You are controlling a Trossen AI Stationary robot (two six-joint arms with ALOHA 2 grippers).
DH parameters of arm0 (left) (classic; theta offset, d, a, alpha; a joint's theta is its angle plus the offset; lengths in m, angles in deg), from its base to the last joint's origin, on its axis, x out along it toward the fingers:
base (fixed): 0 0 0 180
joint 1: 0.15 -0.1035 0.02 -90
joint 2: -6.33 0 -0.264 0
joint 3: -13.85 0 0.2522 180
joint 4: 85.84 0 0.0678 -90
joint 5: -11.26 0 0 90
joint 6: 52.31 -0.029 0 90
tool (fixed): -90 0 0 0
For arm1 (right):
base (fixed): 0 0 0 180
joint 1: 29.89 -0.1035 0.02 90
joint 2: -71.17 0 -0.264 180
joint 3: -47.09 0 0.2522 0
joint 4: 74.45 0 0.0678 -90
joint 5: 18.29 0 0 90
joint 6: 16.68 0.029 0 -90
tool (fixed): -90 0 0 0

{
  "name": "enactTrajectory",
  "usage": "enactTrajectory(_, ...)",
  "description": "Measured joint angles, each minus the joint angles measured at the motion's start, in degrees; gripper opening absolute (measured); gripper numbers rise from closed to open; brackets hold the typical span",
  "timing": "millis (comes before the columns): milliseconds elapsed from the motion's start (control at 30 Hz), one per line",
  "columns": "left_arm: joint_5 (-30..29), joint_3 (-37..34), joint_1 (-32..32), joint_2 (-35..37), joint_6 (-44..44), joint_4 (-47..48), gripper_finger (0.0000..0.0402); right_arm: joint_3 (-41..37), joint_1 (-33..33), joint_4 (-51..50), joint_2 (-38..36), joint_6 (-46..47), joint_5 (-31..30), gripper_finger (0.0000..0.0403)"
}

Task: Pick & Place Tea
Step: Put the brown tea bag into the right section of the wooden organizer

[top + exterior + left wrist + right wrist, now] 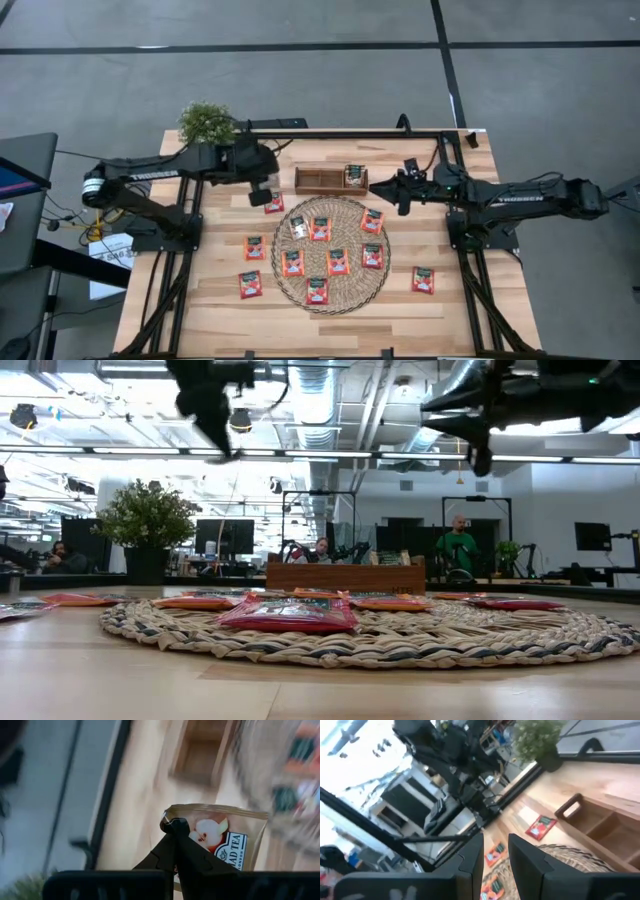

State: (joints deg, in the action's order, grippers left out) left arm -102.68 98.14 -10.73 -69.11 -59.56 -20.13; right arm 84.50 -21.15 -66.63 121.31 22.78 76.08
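Left pincer (pixel 175 827) clenched on 1 tea sachet (pixel 220 842), lifted near tray (pixel 330 180). Right pincer (pixel 404 192) hovering empty, slightly parted, beside tray. 1 sachet in tray; about 11 left on mat (pixel 345 290) and bench (pixel 200 320).

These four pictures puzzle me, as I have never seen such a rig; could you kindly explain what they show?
Two dark robot arms work at a pale wooden table. One camera looks straight down, one sits at table height, and one rides on each wrist. On the table lie a round woven straw mat, small flat red-orange tea sachets, a brown wooden compartment tray and a small green potted plant. The left gripper is shut on a tea sachet, lifted above the table near the tray's left end. The right gripper waits beside the tray's other end, holding nothing.
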Motion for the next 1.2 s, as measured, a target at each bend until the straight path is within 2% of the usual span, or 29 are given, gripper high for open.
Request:
enactTrajectory(200, -5.6, 4.2, 7.89, -3.59, -5.09, -10.64, 0.0, 7.66, -1.23, 0.17, 10.78, -6.74, 2.36, 0.0084)
enactTrajectory(300, -7.86, 5.99, 10.21, -6.34, -6.6, -12.93, 0.0, 11.95, -0.63, -0.08, 15.37, -10.28, 3.37, 0.0094)
enactTrajectory(567, -11.03, 10.03, 12.86, -13.02, -9.09, -13.47, 0.0, 22.56, 2.76, -2.5, 24.72, -13.64, 10.24, 0.0156)
enactTrajectory(767, -11.82, 10.26, 13.1, -14.17, -9.37, -14.89, 0.0, 27.97, 3.53, -6.22, 29.66, -17.6, 10.63, 0.0189)
enactTrajectory(933, -13.35, 10.26, 13.23, -14.27, -9.7, -16.81, 0.0, 30.84, 3.53, -7.02, 32.7, -19.01, 10.64, 0.0192)
enactTrajectory(1200, -13.27, 10.26, 13.23, -14.27, -9.85, -17.51, 0.0, 35.23, 3.55, -7.84, 36.95, -20.03, 10.63, 0.0176)
